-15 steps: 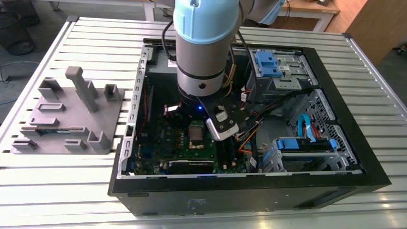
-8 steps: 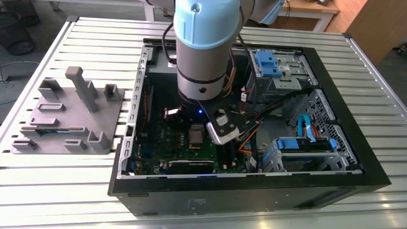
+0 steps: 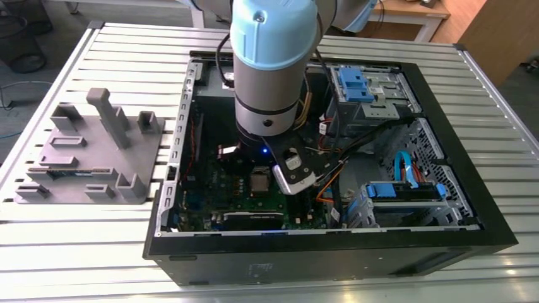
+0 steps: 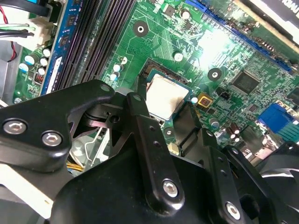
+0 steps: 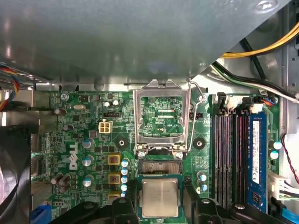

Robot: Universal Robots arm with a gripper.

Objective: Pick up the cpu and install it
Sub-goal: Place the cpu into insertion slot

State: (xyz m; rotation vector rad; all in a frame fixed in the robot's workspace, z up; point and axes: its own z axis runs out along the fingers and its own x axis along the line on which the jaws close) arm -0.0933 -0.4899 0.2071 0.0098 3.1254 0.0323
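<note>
The gripper point(image 5: 161, 207) is hovering low over the green motherboard point(image 5: 84, 140), its fingers point(image 5: 122, 205) closed on the edges of the cpu point(image 5: 160, 197). The cpu is held above its socket between the two fingertips, with no gap showing on either side. The silver metal frame point(image 5: 161, 87) is standing open just beyond the fingertips.

The arm point(image 3: 269, 76) is a thick silver-grey cylinder with a pale blue cap, a black band and a small blue light point(image 3: 264, 150) below. A white bracket point(image 3: 292, 170) sits at its wrist. The tool point(image 4: 161, 105) is matte black, with jointed links and silver hex screws point(image 4: 170, 188).
</note>
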